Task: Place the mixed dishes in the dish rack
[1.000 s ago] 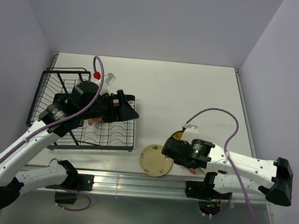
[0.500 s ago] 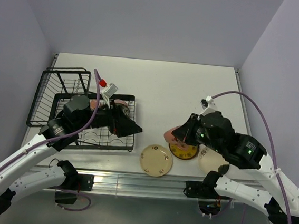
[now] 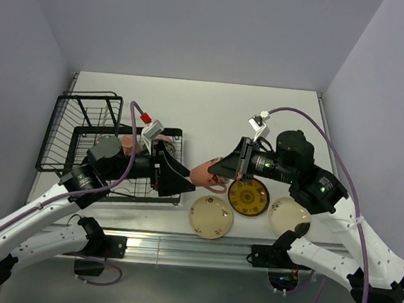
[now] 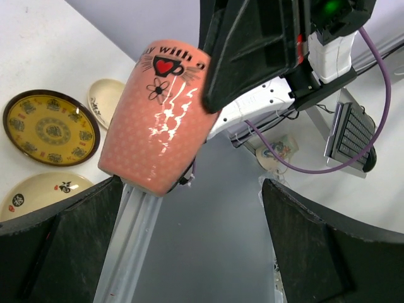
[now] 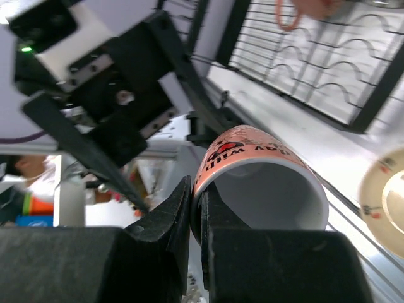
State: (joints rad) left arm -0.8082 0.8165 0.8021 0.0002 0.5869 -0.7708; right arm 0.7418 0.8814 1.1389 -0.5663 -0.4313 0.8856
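My right gripper (image 3: pixel 223 168) is shut on the rim of a pinkish-orange mug (image 3: pixel 203 173), one finger inside and one outside (image 5: pixel 197 208). It holds the mug (image 5: pixel 265 183) on its side in the air, just right of the black dish rack (image 3: pixel 83 122). My left gripper (image 3: pixel 176 178) is open and empty, its jaws wide apart, facing the mug's base (image 4: pixel 158 120) from the rack's right edge. A second mug (image 3: pixel 127 143) sits in the rack. The mustard plate (image 3: pixel 248 197) and two cream plates (image 3: pixel 211 217) (image 3: pixel 289 215) lie on the table. I cannot make out the dark bowl.
The plates lie in a row along the table's front edge (image 3: pixel 200 246), below the held mug. The rack's raised cage end (image 3: pixel 66 110) is at the far left. Both arms' cables loop above the table.
My right gripper lifted the mug off the table and carried it left toward the rack. My left gripper left a mug in the rack, swung right and now faces the held mug.
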